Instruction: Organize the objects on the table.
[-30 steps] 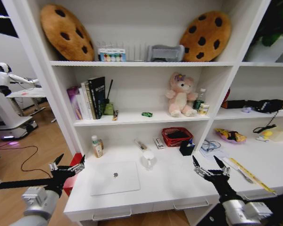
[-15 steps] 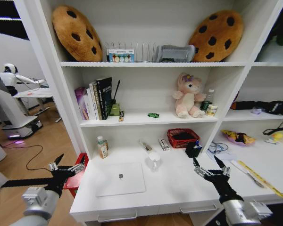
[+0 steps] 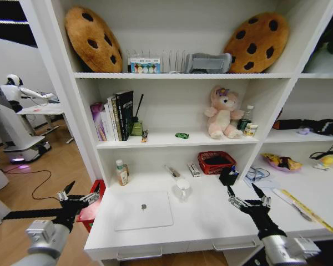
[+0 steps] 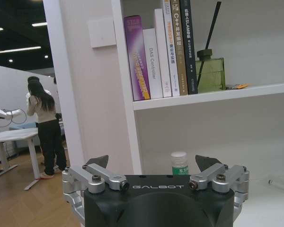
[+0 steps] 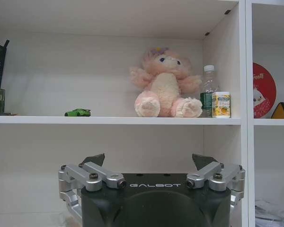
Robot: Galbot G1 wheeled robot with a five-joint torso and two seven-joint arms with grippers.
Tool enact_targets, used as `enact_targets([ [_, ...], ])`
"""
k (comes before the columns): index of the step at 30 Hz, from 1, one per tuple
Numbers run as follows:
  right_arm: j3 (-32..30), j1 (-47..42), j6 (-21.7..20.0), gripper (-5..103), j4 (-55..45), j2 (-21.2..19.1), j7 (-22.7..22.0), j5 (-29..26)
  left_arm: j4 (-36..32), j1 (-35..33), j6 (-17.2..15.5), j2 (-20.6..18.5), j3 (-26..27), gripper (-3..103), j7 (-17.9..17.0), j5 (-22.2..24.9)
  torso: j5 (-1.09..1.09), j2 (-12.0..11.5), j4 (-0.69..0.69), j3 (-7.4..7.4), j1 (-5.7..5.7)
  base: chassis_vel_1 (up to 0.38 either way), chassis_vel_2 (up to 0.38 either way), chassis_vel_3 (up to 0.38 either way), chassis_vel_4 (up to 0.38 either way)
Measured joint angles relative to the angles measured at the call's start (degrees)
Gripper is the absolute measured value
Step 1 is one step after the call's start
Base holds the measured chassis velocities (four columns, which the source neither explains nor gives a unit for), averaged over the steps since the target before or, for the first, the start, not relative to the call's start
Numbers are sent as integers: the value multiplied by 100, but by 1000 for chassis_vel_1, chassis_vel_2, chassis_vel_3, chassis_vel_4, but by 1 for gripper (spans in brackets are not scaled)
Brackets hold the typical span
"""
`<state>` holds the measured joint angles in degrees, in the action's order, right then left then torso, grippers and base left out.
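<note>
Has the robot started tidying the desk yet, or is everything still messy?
Nothing looks tidied yet. The left gripper hangs open beside the table's left end, and the right gripper is open above its front edge, both holding nothing. The silver laptop, the small bottle and the black pen holder sit untouched, so all the sorting is left.

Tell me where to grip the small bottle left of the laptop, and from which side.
Grip the small bottle around its body below the cap, coming level from the front. It stands upright near the table back wall, open space before it; the left gripper is probably nearest.
</note>
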<state>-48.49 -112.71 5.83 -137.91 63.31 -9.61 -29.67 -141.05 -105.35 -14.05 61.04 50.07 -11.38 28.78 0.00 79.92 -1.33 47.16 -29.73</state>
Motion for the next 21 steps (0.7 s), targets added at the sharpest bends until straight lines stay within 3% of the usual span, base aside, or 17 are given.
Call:
enact_targets([
  [21,0,0,0,100,0,0,0,0,0,0,0,0,0,100,0,0,0,-1,0,0,-1,0,0,0,0],
])
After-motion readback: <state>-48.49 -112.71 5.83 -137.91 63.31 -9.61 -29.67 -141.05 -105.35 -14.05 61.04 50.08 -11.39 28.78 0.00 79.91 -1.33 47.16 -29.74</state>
